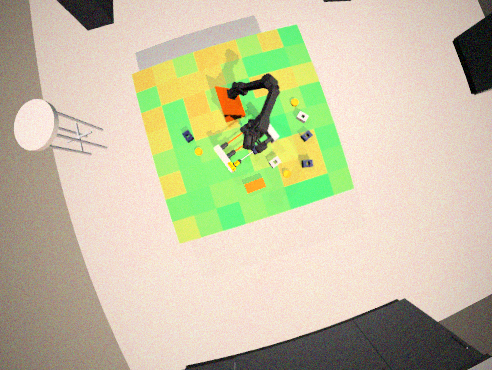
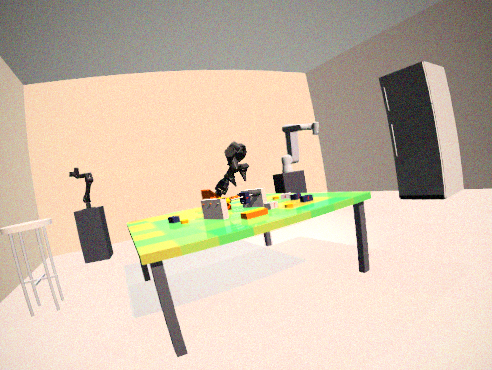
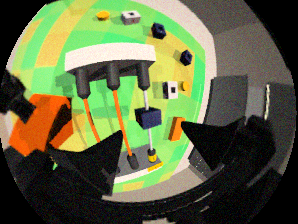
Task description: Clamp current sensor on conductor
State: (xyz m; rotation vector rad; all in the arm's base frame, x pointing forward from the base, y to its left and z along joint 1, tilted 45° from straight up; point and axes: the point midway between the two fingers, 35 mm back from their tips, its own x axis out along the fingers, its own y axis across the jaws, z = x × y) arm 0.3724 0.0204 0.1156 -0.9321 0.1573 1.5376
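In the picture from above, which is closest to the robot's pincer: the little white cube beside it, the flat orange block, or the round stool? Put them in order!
From the pincer, which is open and holding nothing:
1. The little white cube, on the table right beside the pincer.
2. The flat orange block, farther along the table toward its edge.
3. The round stool, off the table, far away on the floor.

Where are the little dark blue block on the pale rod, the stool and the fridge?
dark blue block (image 3: 148,117), wrist view, its top face
stool (image 2: 25,226), exterior view, its seat
fridge (image 2: 407,135), exterior view, its dark door
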